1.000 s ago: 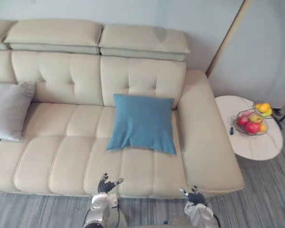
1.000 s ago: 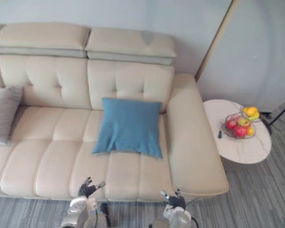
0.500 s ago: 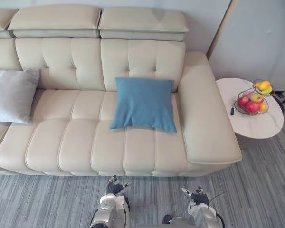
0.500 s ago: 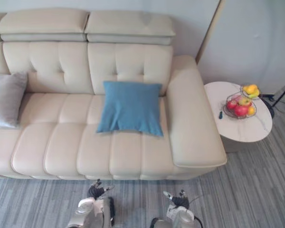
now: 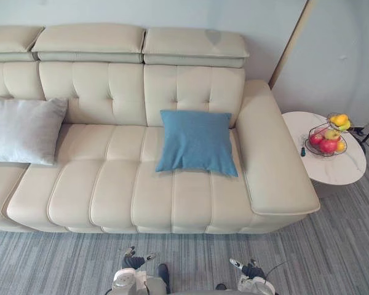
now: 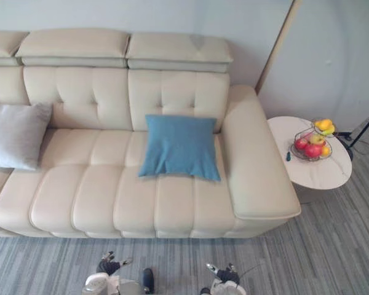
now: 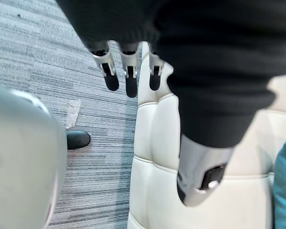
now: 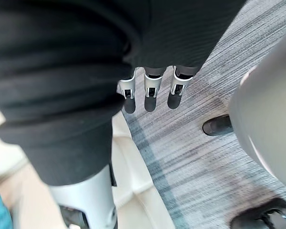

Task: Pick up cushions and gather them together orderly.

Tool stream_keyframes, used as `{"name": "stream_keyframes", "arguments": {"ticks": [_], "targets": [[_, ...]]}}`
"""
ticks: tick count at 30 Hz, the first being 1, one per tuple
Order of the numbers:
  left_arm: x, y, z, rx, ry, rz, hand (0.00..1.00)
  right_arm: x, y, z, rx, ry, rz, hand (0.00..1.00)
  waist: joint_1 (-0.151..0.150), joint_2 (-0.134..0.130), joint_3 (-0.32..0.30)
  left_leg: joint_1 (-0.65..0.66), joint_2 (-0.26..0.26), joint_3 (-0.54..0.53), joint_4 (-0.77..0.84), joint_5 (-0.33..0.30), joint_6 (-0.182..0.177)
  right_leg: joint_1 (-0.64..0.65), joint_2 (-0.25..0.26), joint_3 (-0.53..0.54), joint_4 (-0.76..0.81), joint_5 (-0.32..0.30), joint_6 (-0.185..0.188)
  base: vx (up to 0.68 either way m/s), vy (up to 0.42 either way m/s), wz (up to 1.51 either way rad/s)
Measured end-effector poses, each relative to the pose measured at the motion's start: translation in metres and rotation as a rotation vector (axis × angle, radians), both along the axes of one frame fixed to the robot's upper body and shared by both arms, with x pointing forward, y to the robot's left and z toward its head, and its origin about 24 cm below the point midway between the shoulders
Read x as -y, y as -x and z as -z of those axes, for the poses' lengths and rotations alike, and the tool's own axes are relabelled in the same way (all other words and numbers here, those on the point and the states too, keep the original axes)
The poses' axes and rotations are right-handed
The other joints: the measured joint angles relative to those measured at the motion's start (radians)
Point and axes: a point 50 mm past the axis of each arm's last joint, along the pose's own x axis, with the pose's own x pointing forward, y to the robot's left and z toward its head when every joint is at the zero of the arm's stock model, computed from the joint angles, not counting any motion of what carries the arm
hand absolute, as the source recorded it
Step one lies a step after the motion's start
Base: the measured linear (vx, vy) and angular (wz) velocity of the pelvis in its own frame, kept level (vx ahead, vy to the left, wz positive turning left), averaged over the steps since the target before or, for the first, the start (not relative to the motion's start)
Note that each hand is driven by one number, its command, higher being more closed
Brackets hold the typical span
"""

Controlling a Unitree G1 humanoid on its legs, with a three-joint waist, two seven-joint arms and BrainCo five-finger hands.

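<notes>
Cushions point(image 5: 197, 142) apart on cream sofa point(image 5: 111, 190)

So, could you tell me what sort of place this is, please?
Most likely a living room: a cream sofa with a blue cushion and a grey cushion, and a round side table with fruit on it.

Seat point(image 5: 111, 181) free between grey cushion point(image 5: 21, 130), blue cushion point(image 5: 197, 141); armrest point(image 5: 272, 166) bounds right.

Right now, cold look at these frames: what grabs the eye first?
The blue cushion leans on the backrest at the right end of the cream sofa, with a grey cushion apart at the left end. Beside the sofa's right armrest, a wire basket of fruit sits on a round side table.
</notes>
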Motion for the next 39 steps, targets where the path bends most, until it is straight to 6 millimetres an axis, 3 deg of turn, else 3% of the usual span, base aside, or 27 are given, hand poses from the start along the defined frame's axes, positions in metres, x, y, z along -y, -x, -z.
{"name": "stream_keyframes", "arguments": {"ticks": [2, 3, 12, 16, 20, 22, 24, 25, 27, 29, 31, 32, 34, 36, 39], "targets": [[0.0, 0.003, 0.002, -0.014, 0.0, -0.002, 0.0, 0.004, 0.001, 0.0, -0.005, 0.009, -0.001, 0.0, -0.001, -0.001, 0.0, 0.014, -0.001, 0.001, -0.013, 0.003, 0.0, 0.012, 0.002, 0.0, -0.012, 0.003, -0.004, 0.07, -0.025, -0.03], [-0.001, 0.013, 0.006, -0.058, 0.002, -0.005, 0.0, 0.017, -0.008, -0.002, -0.001, 0.043, -0.022, 0.0, -0.014, 0.02, 0.022, 0.103, -0.007, 0.002, -0.115, 0.039, -0.003, 0.065, 0.009, 0.006, -0.045, 0.004, -0.008, 0.0, 0.0, 0.0], [0.0, 0.013, 0.007, -0.061, 0.007, -0.005, 0.0, 0.017, 0.002, 0.001, -0.027, 0.039, -0.021, 0.0, -0.017, 0.022, 0.025, 0.126, -0.007, 0.005, -0.116, 0.039, -0.003, 0.09, 0.009, 0.004, -0.044, 0.004, -0.009, 0.0, 0.0, 0.0], [0.002, 0.016, 0.008, -0.061, 0.043, -0.052, 0.0, 0.016, 0.012, 0.003, -0.063, 0.027, -0.06, 0.0, -0.026, 0.039, 0.041, 0.156, -0.001, 0.027, -0.12, 0.039, -0.004, 0.106, 0.009, 0.015, -0.012, -0.005, -0.006, -0.05, -0.016, -0.09], [0.0, 0.02, 0.009, -0.072, 0.067, -0.085, 0.0, 0.018, 0.013, 0.002, -0.064, 0.028, -0.077, 0.0, -0.055, 0.042, 0.067, 0.188, 0.006, 0.054, -0.114, 0.039, -0.005, 0.095, 0.009, 0.044, 0.063, -0.045, -0.006, -0.08, -0.017, -0.21], [-0.003, 0.017, 0.007, -0.055, 0.075, -0.099, 0.0, 0.018, 0.012, 0.001, -0.051, 0.027, -0.075, 0.0, -0.061, 0.032, 0.073, 0.162, 0.027, 0.086, -0.026, -0.003, -0.012, 0.049, 0.013, 0.092, 0.128, -0.074, -0.01, -0.13, -0.047, -0.48], [-0.003, 0.016, 0.006, -0.032, 0.088, -0.125, 0.0, 0.018, 0.014, 0.0, -0.046, 0.028, -0.069, 0.0, -0.052, 0.028, 0.078, 0.108, 0.063, 0.126, 0.128, -0.097, -0.021, -0.013, 0.04, 0.18, 0.196, -0.104, -0.021, -0.11, -0.05, -0.87], [-0.003, 0.017, 0.006, -0.033, 0.092, -0.134, 0.0, 0.018, 0.013, 0.0, -0.045, 0.027, -0.069, 0.0, -0.054, 0.032, 0.076, 0.099, 0.074, 0.139, 0.149, -0.115, -0.024, -0.028, 0.051, 0.203, 0.207, -0.104, -0.022, -0.07, -0.039, -1.36], [-0.003, 0.02, 0.007, -0.035, 0.103, -0.173, 0.0, 0.019, 0.01, -0.003, -0.022, 0.037, -0.068, 0.0, -0.06, 0.035, 0.073, 0.099, 0.098, 0.223, 0.166, -0.168, -0.043, -0.123, 0.12, 0.374, 0.243, -0.103, -0.021, -0.05, -0.006, -1.98], [-0.005, 0.021, 0.007, -0.036, 0.1, -0.175, 0.0, 0.018, 0.008, -0.004, -0.013, 0.035, -0.069, 0.0, -0.064, 0.041, 0.065, 0.099, 0.124, 0.33, 0.165, -0.178, -0.047, -0.189, 0.143, 0.423, 0.247, -0.073, -0.035, 0.02, 0.024, -1.98], [-0.008, 0.024, 0.006, -0.033, 0.09, -0.179, 0.0, 0.018, 0.003, -0.005, -0.005, 0.039, -0.073, 0.0, -0.068, 0.03, 0.054, 0.105, 0.15, 0.449, 0.168, -0.164, -0.051, -0.249, 0.111, 0.328, 0.256, -0.035, -0.056, 0.06, 0.015, -1.61], [-0.009, 0.022, 0.005, -0.022, 0.088, -0.178, 0.0, 0.017, 0.003, -0.004, -0.005, 0.037, -0.074, 0.0, -0.074, 0.033, 0.054, 0.115, 0.162, 0.49, 0.17, -0.164, -0.052, -0.275, 0.072, 0.211, 0.26, -0.027, -0.065, 0.14, 0.005, -1.29], [-0.009, 0.019, 0.003, -0.009, 0.087, -0.182, 0.0, 0.014, 0.003, -0.004, -0.012, 0.036, -0.095, 0.0, -0.067, 0.018, 0.045, 0.169, 0.189, 0.588, 0.167, -0.165, -0.053, -0.275, -0.039, -0.132, 0.291, -0.015, -0.069, 0.2, -0.046, -1.4], [-0.001, 0.013, 0.003, 0.006, 0.116, -0.189, 0.0, 0.013, 0.002, -0.004, -0.007, 0.04, -0.105, 0.0, -0.079, 0.028, 0.046, 0.208, 0.21, 0.62, 0.163, -0.143, -0.071, -0.252, -0.032, -0.214, 0.316, -0.019, -0.078, 0.21, -0.169, -0.78], [0.022, 0.008, 0.004, 0.016, 0.179, -0.188, 0.0, 0.021, 0.002, -0.005, -0.004, 0.059, -0.087, 0.0, -0.082, 0.045, 0.043, 0.27, 0.226, 0.663, 0.213, -0.121, -0.082, -0.254, -0.018, -0.155, 0.406, -0.099, -0.095, 0.17, -0.17, -0.6]]}}
